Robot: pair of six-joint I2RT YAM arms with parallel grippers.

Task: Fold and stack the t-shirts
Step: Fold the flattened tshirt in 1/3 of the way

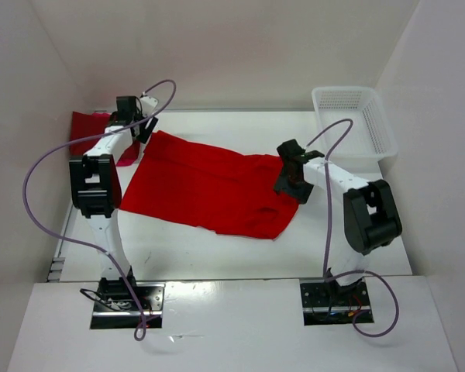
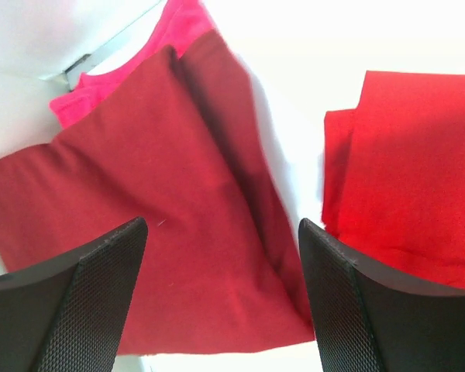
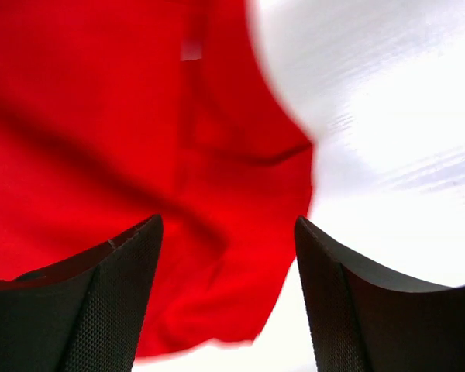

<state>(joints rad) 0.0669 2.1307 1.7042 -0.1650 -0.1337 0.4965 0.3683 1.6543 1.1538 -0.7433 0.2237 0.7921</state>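
A bright red t-shirt (image 1: pixel 205 186) lies spread flat across the middle of the table. A folded dark maroon t-shirt (image 2: pixel 163 225) lies at the far left on a pinkish-crimson one (image 2: pixel 174 23); in the top view the maroon one (image 1: pixel 85 128) shows behind the left arm. My left gripper (image 1: pixel 139 128) is open and empty above the maroon shirt, by the bright red shirt's far left corner (image 2: pixel 403 170). My right gripper (image 1: pixel 288 186) is open and empty over the bright red shirt's right edge (image 3: pixel 217 194).
A white plastic mesh basket (image 1: pixel 355 120) stands at the far right corner. White walls close in the table on the left, back and right. Purple cables loop from both arms.
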